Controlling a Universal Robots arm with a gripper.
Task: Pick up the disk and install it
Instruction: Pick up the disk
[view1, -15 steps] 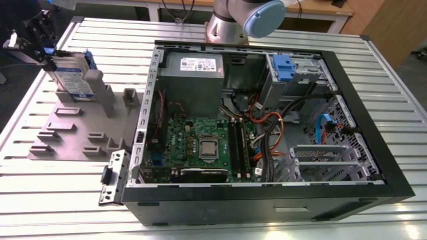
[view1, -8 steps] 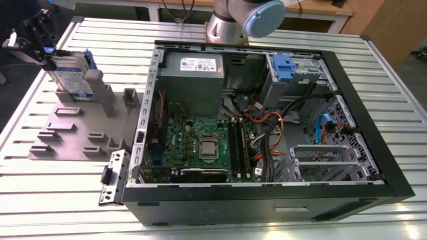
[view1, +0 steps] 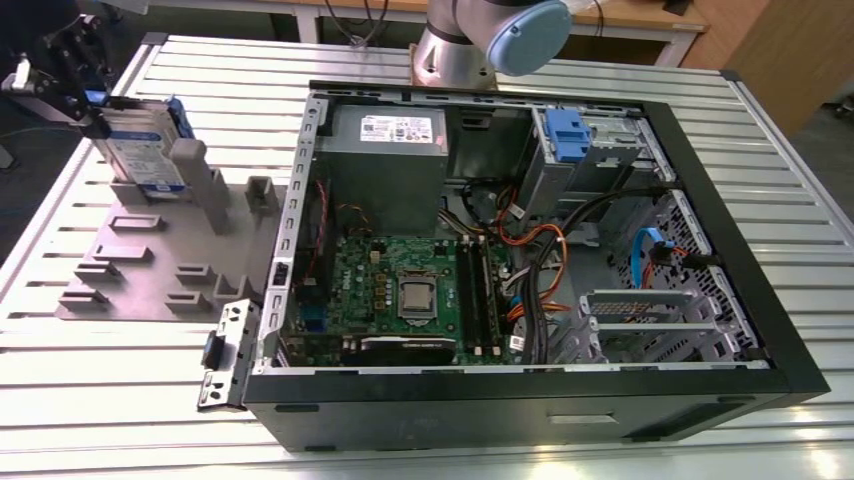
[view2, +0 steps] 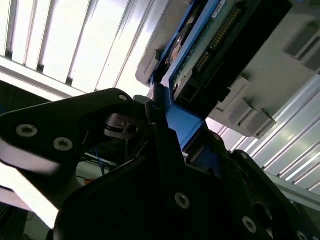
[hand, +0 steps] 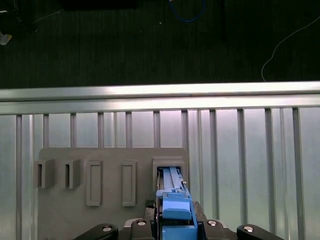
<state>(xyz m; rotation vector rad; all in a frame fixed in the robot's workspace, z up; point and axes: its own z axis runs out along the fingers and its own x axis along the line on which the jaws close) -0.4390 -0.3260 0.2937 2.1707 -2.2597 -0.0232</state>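
We see the disk (view1: 139, 150) standing on edge in a slot of the grey fixture plate (view1: 147, 270). The plate lies on the slatted aluminium bench (view1: 107, 400), near the bench's edge on the exterior view's left, and the disk is toward that plate's far end. The gripper (view1: 91, 104) hangs over the disk's upper end. In the second wrist view its black jaws are closed onto the blue carrier frame (view2: 182, 122), with the disk's green circuit board (view2: 207, 42) just beyond them. In the first wrist view the blue frame runs down into the plate's slot (hand: 170, 167), so we take the disk to be gripped and seated there. Raised grey posts (view1: 187, 170) of the plate stand just beside the disk on the side toward the open computer case (view1: 534, 405), which fills the middle of the bench. The case's perforated side wall (view1: 304, 200) rises between the plate and the inside. Inside we see the grey power supply (view1: 387, 150) at the far edge, the green motherboard (view1: 400, 290) below it, a blue latch on a silver cage (view1: 567, 135) at the far corner, and orange and black cables (view1: 534, 245) crossing between the board and a silver drive cage (view1: 654, 310). The arm's base (view1: 467, 40) stands at the bench's far edge, behind the case.
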